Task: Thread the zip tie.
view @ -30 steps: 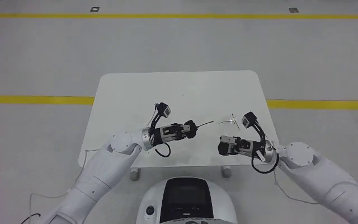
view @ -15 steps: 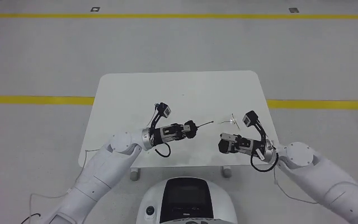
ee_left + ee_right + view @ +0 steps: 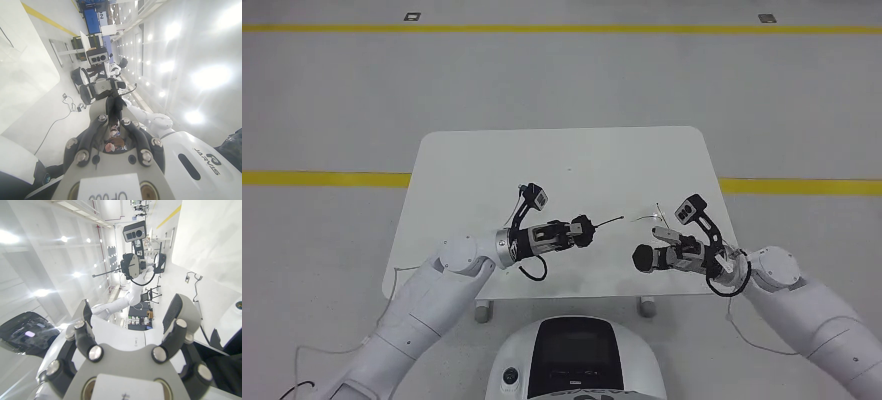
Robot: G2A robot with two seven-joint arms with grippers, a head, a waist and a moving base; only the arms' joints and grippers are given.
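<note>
Two grippers are positioned over the front half of the white table [image 3: 562, 160], facing each other and well apart.

1. Left gripper [image 3: 584, 231]
- State: fingers pressed together, pinching one end of the black zip tie [image 3: 608, 221].
- In the left wrist view the two dark fingers [image 3: 113, 106] meet with no gap between them.
- The part of the tie inside the grip is hidden by the fingers.

2. Zip tie
- Position: it projects from the left gripper's fingertips as one thin, nearly straight strip, pointing toward the right gripper.
- In the right wrist view the free end carries a small block-shaped head.
- The free end touches nothing and stops short of the right gripper, with a clear gap between the two.

3. Right gripper [image 3: 642, 258]
- State: fingers spread wide and empty.
- In the right wrist view both ribbed pads [image 3: 173, 309] are exposed, with nothing between them or against them.
- The left gripper and the tie appear farther off, in line with the opening.

4. Other items
- A thin dark strand [image 3: 662, 216] lies on the table just beyond the right gripper, touched by neither gripper. What it is cannot be determined.
- A yellow line [image 3: 322, 178] crosses the floor behind the table.
</note>
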